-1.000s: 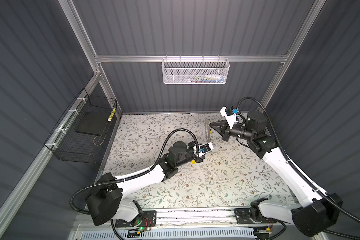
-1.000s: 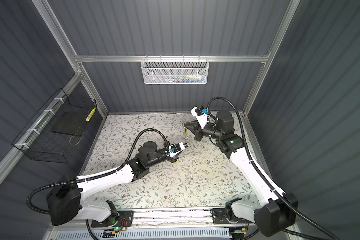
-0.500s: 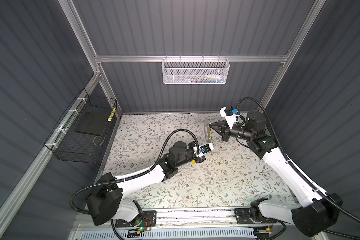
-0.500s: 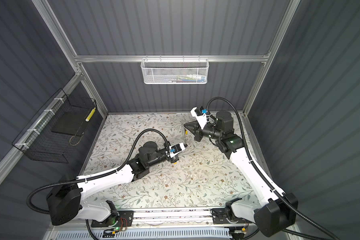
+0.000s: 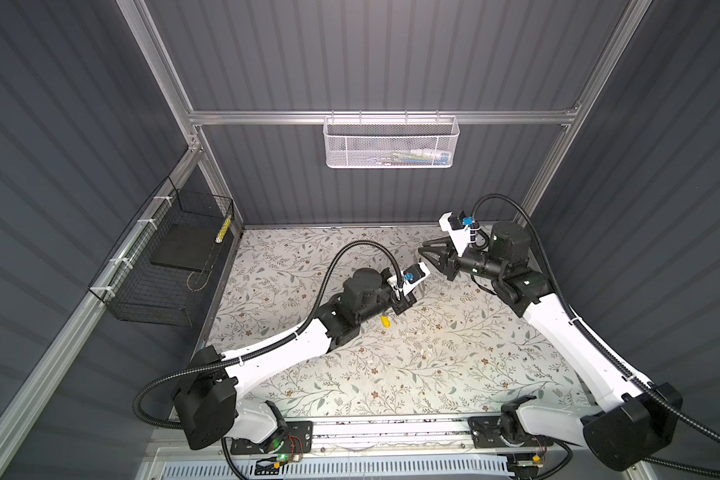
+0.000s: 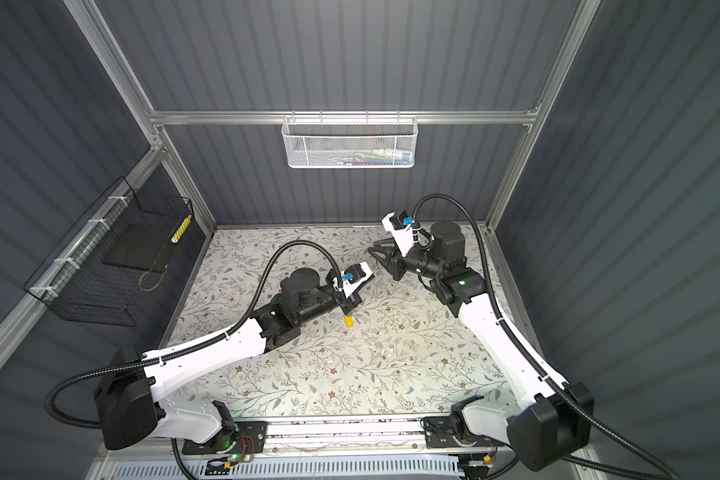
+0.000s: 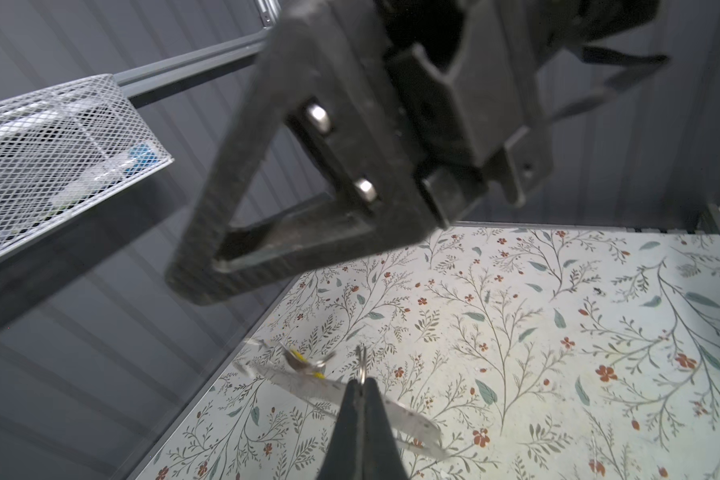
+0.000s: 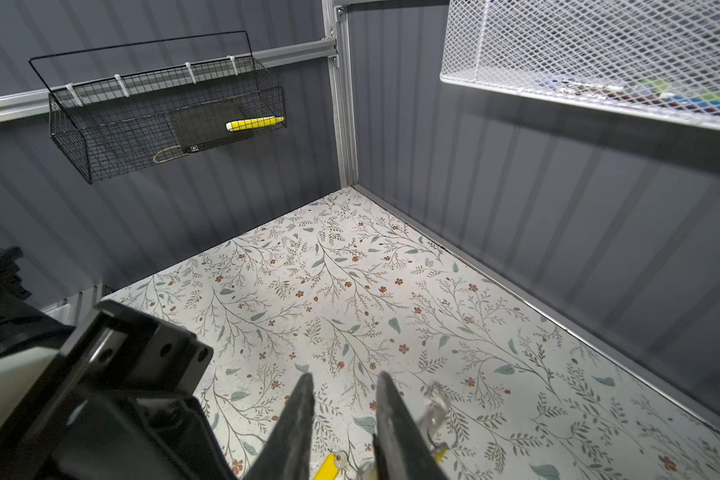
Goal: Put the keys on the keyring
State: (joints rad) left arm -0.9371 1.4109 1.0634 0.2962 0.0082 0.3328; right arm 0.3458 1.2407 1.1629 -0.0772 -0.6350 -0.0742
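The left claw pinches shut on a thin silvery ring; the right claw gapes partway, gripping nothing. Best let the blurred keyring settle before grasping it.

Showing white shells on left arm and right arm, with black joint housings. Trailing black corrugated conduits along both. Wearing white camera brackets with blue connectors. Displaying two silver screws on right gripper, on its woven-texture triangular finger.
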